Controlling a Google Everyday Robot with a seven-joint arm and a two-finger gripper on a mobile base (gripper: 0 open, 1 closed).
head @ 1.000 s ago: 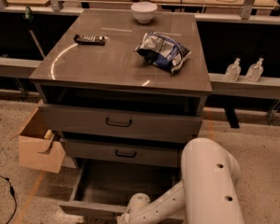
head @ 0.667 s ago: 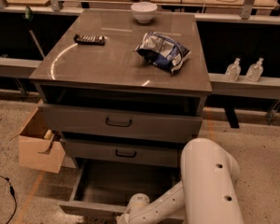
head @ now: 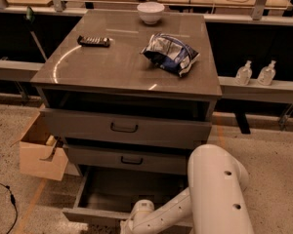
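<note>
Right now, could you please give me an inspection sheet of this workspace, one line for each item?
Surface: cabinet top, glossy brown, with three things on it.
Job's things: bottom drawer, pulled open; the top drawer is partly pulled out, the middle one is not.
Clutter: chip bag, white bowl and dark remote, all on the cabinet top.
Grippers: gripper, low at the bottom drawer's front edge, at the picture's lower border.
Cables: black cable on the floor, far left.
Surroundings: cardboard box left of the cabinet; two bottles on the right ledge.
</note>
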